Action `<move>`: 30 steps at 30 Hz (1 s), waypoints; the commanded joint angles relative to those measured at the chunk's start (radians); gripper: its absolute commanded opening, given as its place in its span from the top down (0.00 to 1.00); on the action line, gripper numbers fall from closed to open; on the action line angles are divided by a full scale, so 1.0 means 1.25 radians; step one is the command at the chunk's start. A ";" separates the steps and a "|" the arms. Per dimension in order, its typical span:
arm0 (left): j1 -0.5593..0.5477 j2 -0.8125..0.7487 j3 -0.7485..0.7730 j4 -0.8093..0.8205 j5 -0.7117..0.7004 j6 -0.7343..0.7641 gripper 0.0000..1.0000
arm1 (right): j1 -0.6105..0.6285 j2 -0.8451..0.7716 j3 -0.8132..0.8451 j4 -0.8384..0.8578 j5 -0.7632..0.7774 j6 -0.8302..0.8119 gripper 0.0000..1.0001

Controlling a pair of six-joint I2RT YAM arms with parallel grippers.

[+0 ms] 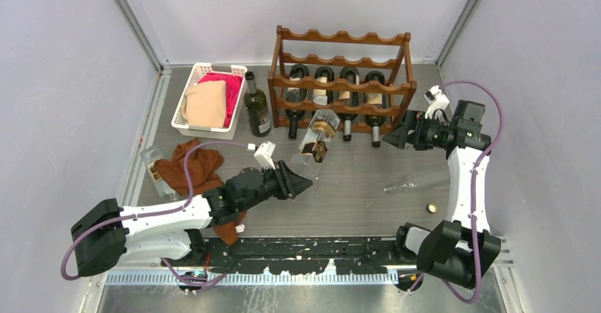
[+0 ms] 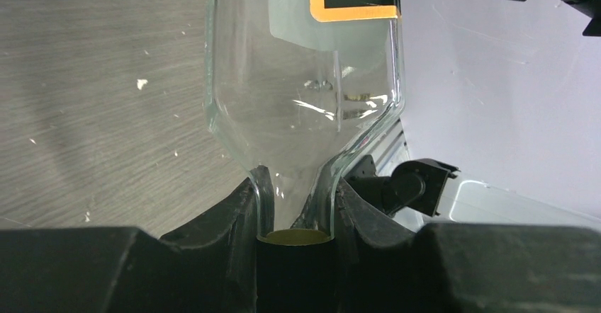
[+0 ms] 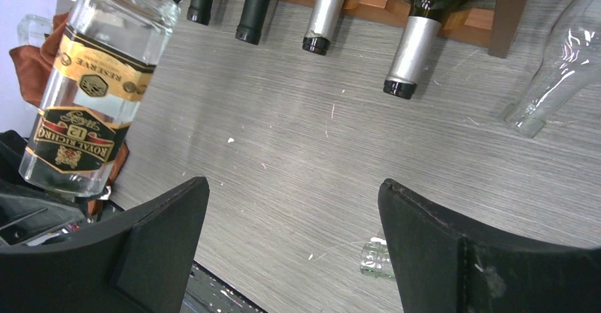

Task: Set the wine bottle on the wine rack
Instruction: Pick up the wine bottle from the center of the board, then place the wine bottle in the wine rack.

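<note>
Left gripper is clamping the clear bottle by its neck mid-frame; I'm holding my right gripper wide open, empty, above the grey wood-grain table, pale walls enclosing it.

Bright, even overhead light in all three; I see only faint soft shadows on the worktop. Top view sharp, walls bow slightly at the edges. Clear bottle ahead of the left gripper carries small white glints; that gripper's fingers look soft, near black. Ahead of the right gripper worktop grain is crisp.
</note>
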 commanded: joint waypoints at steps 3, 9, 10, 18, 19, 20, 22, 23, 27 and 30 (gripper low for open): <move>0.019 -0.009 0.069 0.229 -0.087 0.063 1.00 | -0.009 -0.028 -0.009 -0.001 -0.051 -0.044 0.06; 0.053 0.013 0.096 0.197 -0.101 0.080 1.00 | -0.009 -0.015 0.003 -0.021 -0.064 -0.047 0.05; 0.057 0.014 0.102 0.184 -0.107 0.091 1.00 | -0.009 -0.013 0.004 -0.025 -0.068 -0.049 0.05; 0.117 0.045 0.140 0.156 -0.085 0.131 1.00 | -0.009 -0.002 0.010 -0.043 -0.078 -0.052 0.05; 0.127 0.050 0.146 0.148 -0.083 0.130 1.00 | -0.009 0.000 0.009 -0.046 -0.081 -0.054 0.03; 0.136 0.055 0.152 0.138 -0.079 0.130 1.00 | -0.009 0.003 0.011 -0.048 -0.084 -0.055 0.01; 0.149 0.065 0.165 0.126 -0.076 0.127 1.00 | -0.009 0.007 0.014 -0.055 -0.089 -0.058 0.00; 0.155 0.070 0.171 0.117 -0.075 0.126 1.00 | -0.009 0.009 0.015 -0.056 -0.090 -0.060 0.00; 0.175 0.086 0.195 0.087 -0.061 0.128 1.00 | -0.009 0.017 0.018 -0.067 -0.096 -0.066 0.00; 0.181 0.082 0.212 0.063 -0.064 0.137 1.00 | -0.009 0.023 0.022 -0.073 -0.100 -0.069 0.00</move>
